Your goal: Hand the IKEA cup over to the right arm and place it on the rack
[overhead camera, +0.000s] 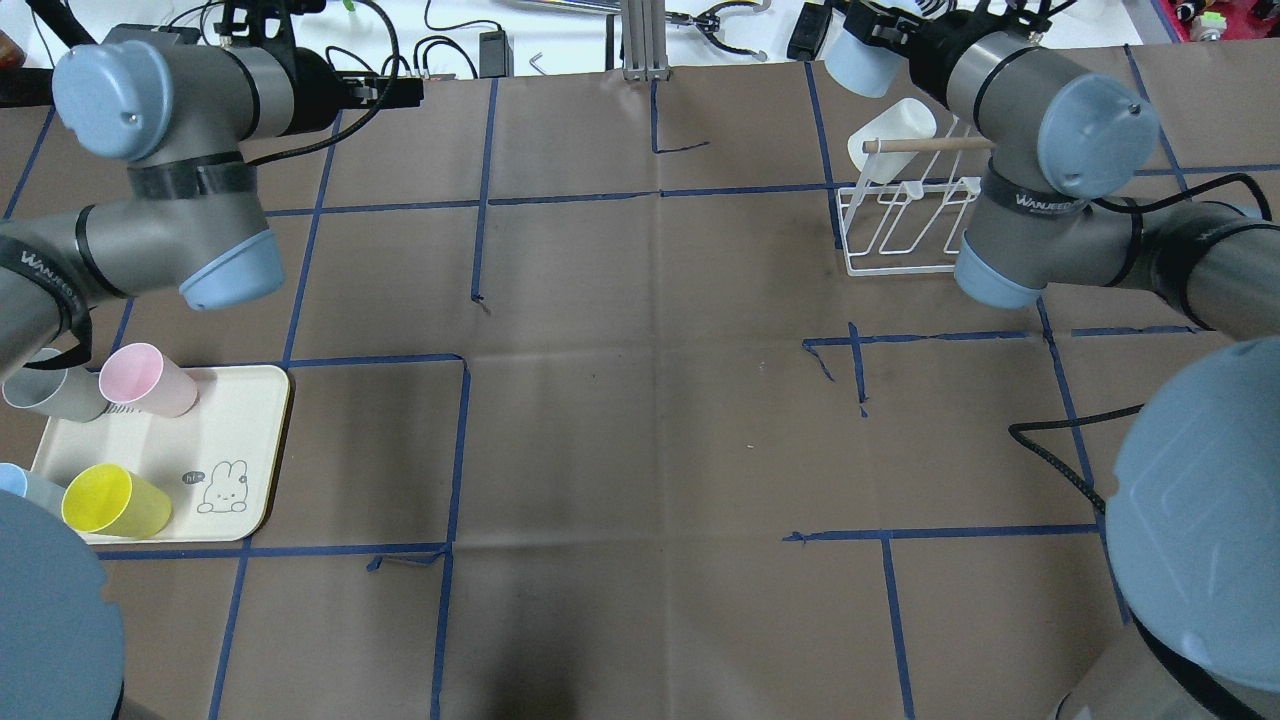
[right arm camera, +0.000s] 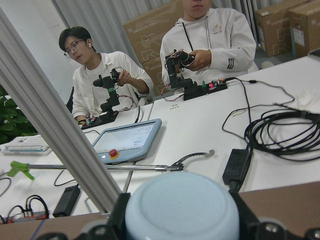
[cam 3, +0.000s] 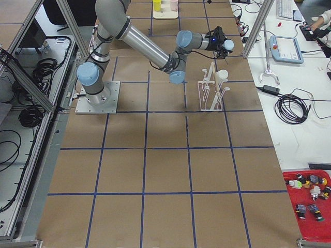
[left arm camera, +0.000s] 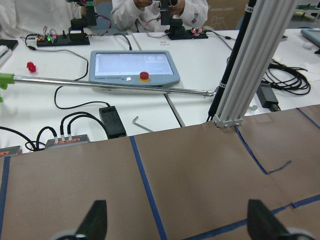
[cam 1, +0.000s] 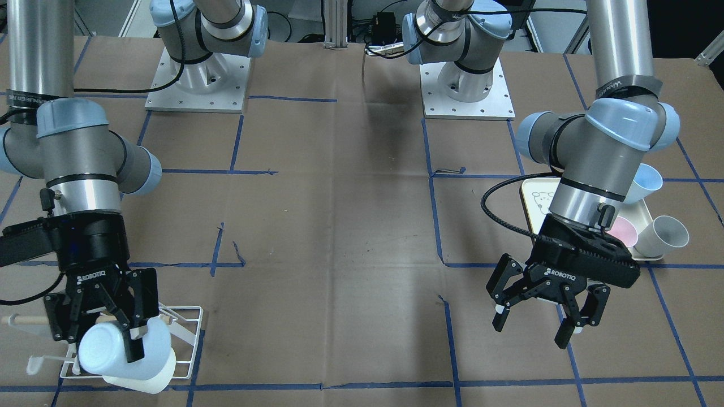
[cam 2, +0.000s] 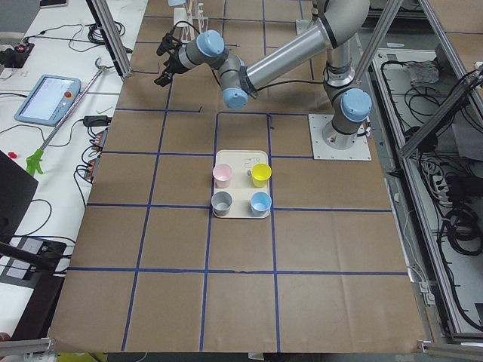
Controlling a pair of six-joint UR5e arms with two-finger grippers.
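My right gripper point(cam 1: 97, 341) is clamped on the tilted pale blue IKEA cup point(cam 1: 121, 346), just over the white rack point(cam 1: 190, 338) at the table's far right, where 1 white cup point(cam 1: 148, 381) sits, while my left gripper point(cam 1: 532, 333) hangs wide open and empty, far left, beyond the cream tray point(cam 1: 528, 199) of 4 cups.

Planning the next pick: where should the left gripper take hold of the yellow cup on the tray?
Probably the rim, from above. The yellow cup stands upright, mouth up, so one finger can go inside and one outside. Put the outer finger on the bunny-print side, where the tray is bare; the blue cup sits close on another side.
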